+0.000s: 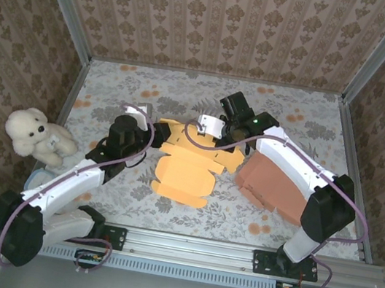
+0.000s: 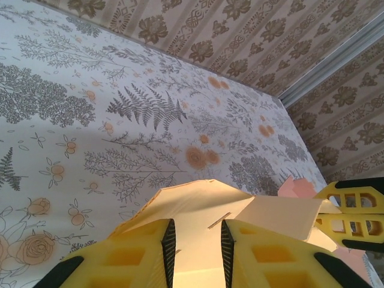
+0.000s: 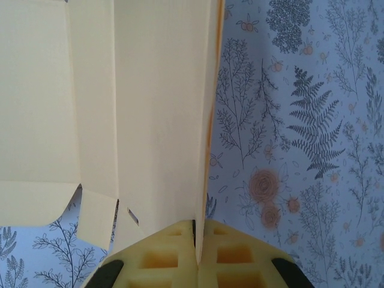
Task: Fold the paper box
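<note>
The paper box (image 1: 184, 168) is a flat orange-yellow cut-out lying mid-table, with its far flaps raised. My left gripper (image 1: 151, 136) reaches its left far corner. In the left wrist view its fingers (image 2: 197, 225) stand partly apart over a pale panel (image 2: 204, 201) of the box, and that panel shows through the gap. My right gripper (image 1: 212, 134) is at the far right flap. Seen from the right wrist, it (image 3: 196, 223) is shut on the edge of an upright panel (image 3: 150, 108), the sheet pinched between the pads.
A white teddy bear (image 1: 35, 134) sits at the left edge of the table. A terracotta-coloured cardboard piece (image 1: 274, 187) lies under the right arm. Patterned walls close in the table on three sides. The floral cloth (image 1: 186, 91) lies bare behind the box.
</note>
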Tool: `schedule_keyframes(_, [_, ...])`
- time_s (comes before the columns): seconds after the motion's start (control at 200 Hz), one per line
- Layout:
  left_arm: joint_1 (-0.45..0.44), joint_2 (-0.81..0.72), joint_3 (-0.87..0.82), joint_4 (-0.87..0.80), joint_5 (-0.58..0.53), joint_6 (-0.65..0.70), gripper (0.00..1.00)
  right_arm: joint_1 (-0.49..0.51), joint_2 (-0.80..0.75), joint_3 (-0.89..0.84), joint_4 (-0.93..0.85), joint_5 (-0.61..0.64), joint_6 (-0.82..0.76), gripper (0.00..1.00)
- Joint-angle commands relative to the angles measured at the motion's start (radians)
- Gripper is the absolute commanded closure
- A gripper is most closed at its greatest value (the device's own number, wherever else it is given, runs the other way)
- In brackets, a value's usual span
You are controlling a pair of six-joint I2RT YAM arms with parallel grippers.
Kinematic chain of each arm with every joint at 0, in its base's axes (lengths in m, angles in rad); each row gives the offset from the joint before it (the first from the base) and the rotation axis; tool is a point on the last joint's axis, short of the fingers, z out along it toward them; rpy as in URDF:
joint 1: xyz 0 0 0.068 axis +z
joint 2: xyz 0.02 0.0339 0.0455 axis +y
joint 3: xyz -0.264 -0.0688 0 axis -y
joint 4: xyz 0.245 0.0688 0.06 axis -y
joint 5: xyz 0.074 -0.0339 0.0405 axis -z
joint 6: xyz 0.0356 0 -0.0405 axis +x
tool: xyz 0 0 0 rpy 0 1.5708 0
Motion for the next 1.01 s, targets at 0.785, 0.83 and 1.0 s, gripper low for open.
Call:
schedule_keyframes(0.785, [-0.102, 0.136, 0.09, 0.123, 0.044, 0.068, 0.74, 0.028, -0.034, -0.065, 0.073, -0.018, -0.037, 1.0])
schedule_keyframes(0.83, [-0.088, 0.124, 0.068, 0.128, 0.038, 0.059, 0.74, 0.028, -0.029, -0.064, 0.072, -0.007, -0.041, 1.0])
schedule_keyframes(1.0, [-0.021, 0.079, -0.025, 0.15, 0.065, 0.028, 0.74, 0.028, -0.023, -0.062, 0.081, 0.022, -0.04, 1.0])
